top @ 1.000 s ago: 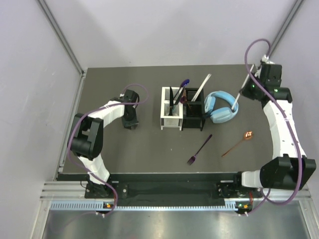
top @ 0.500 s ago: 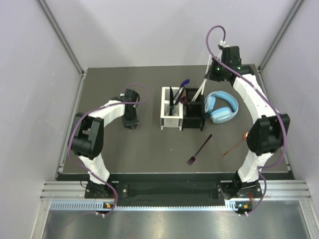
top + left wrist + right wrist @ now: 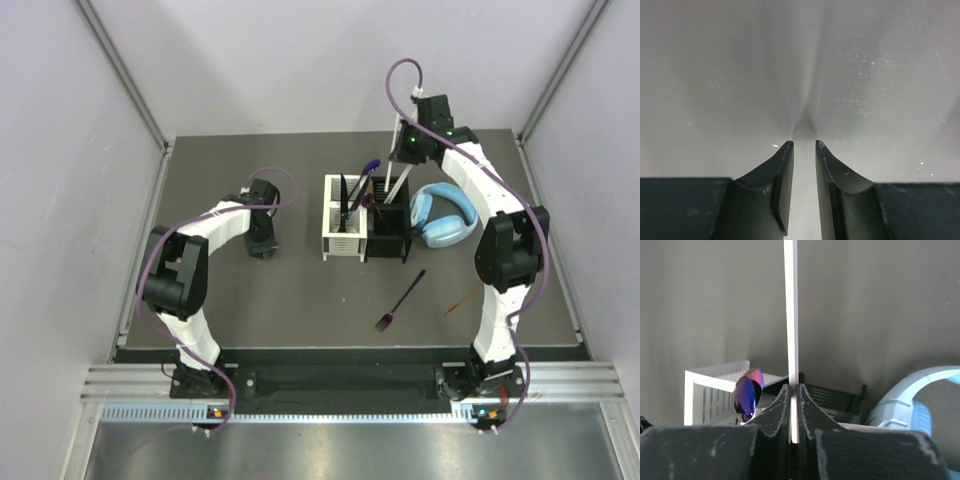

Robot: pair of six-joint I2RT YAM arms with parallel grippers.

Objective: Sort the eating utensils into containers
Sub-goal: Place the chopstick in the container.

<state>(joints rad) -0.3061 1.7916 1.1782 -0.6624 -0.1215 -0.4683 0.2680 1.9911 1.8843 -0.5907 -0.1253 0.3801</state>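
My right arm has swung in from the table's right edge, and the right gripper (image 3: 794, 387) now hangs above the black caddy (image 3: 388, 243). Its fingers are pinched tight on a white stick (image 3: 790, 315), which stands upright between them. Below it an iridescent spoon (image 3: 748, 394) sticks up where the black caddy meets the white caddy (image 3: 340, 238); I cannot tell which compartment holds it. The light-blue headphones (image 3: 441, 217) lie just right of the black caddy. A purple fork (image 3: 400, 300) lies loose on the table (image 3: 250, 310) nearer me. My left gripper (image 3: 804, 146) sits low, left of the caddies, fingers slightly apart, holding nothing.
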